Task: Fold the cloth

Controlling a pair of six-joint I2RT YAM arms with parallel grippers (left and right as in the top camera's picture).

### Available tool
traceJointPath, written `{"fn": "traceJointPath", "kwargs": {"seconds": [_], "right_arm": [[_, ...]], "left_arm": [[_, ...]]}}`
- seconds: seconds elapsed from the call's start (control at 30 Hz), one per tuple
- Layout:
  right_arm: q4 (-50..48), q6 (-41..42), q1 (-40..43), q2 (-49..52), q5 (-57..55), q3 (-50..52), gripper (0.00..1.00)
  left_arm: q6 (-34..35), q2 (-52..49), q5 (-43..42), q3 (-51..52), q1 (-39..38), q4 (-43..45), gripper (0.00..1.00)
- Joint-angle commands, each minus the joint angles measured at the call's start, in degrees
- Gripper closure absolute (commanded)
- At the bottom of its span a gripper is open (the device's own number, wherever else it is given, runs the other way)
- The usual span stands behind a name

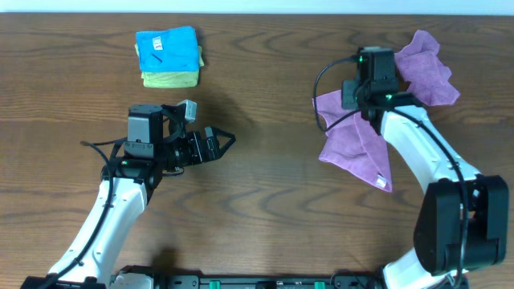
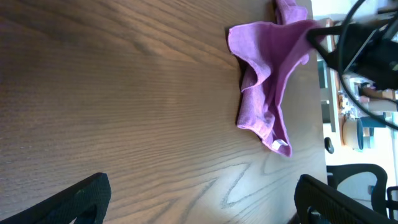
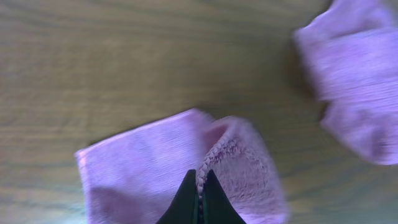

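Observation:
The lilac cloth (image 1: 359,146) hangs bunched and partly lifted at the right of the table, its lower corner with the small white tag (image 1: 383,182) resting on the wood. My right gripper (image 1: 364,111) is shut on its stitched edge. In the right wrist view the closed jaws (image 3: 200,186) pinch that edge, and the cloth (image 3: 140,168) spreads to both sides. The left wrist view shows the cloth (image 2: 268,81) draped, with the tag (image 2: 280,144) at its low corner. My left gripper (image 1: 220,141) is open and empty well left of the cloth, its fingers wide apart (image 2: 208,205).
A second purple cloth (image 1: 426,68) lies crumpled at the back right, just beyond my right wrist; it also shows in the right wrist view (image 3: 354,68). A folded blue cloth (image 1: 165,46) lies on a yellow-green one (image 1: 170,79) at the back left.

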State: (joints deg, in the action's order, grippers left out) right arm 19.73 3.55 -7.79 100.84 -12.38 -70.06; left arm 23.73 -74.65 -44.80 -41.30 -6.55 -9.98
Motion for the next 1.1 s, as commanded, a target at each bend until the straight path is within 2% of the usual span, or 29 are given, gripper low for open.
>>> {"fn": "traceJointPath", "kwargs": {"seconds": [0.0, 0.33, 0.5, 0.53, 0.57, 0.6, 0.7, 0.87, 0.9, 1.07], "right_arm": [[1.18, -2.60, 0.48, -0.17, -9.77, -2.27, 0.99], [10.10, -2.23, 5.70, -0.17, -24.00, -2.38, 0.99], [12.24, 0.72, 9.68, -0.17, -30.67, -2.38, 0.98], [12.24, 1.42, 10.54, -0.17, -32.15, -2.38, 0.91], [12.22, 2.25, 11.45, -0.20, -33.79, -2.38, 0.75], [12.20, 2.43, 12.39, -0.17, -35.21, -2.38, 0.53], [12.24, 2.43, 13.92, -0.17, -38.47, -2.38, 0.32], [13.55, 2.40, 13.66, -1.16, -36.81, -2.38, 0.20], [13.77, 2.36, 13.29, -1.79, -34.27, -2.38, 0.17], [15.10, 1.29, 10.51, -6.29, -19.23, -2.38, 0.15]], "left_arm": [[-1.03, -0.02, 0.37, -1.42, -0.24, 0.72, 0.04], [-1.03, -0.02, 0.39, -1.42, -0.24, 1.70, 0.04], [-1.03, -0.02, 0.39, -1.42, -0.24, 1.70, 0.04], [-1.03, -0.02, 0.37, -1.42, -0.24, 1.70, 0.04], [-1.03, -0.02, 0.37, -1.42, -0.24, 1.70, 0.04], [-1.03, -0.02, 0.35, -1.42, -0.24, 1.70, 0.04], [-1.03, -0.02, 0.35, -1.42, -0.24, 1.68, 0.04], [-1.03, -0.02, 0.37, -1.42, -0.26, 1.68, 0.04], [-1.03, -0.02, 0.37, -1.42, -0.24, 1.68, 0.04], [-1.03, -0.02, 0.37, -1.42, -0.24, 1.70, 0.04]]}}
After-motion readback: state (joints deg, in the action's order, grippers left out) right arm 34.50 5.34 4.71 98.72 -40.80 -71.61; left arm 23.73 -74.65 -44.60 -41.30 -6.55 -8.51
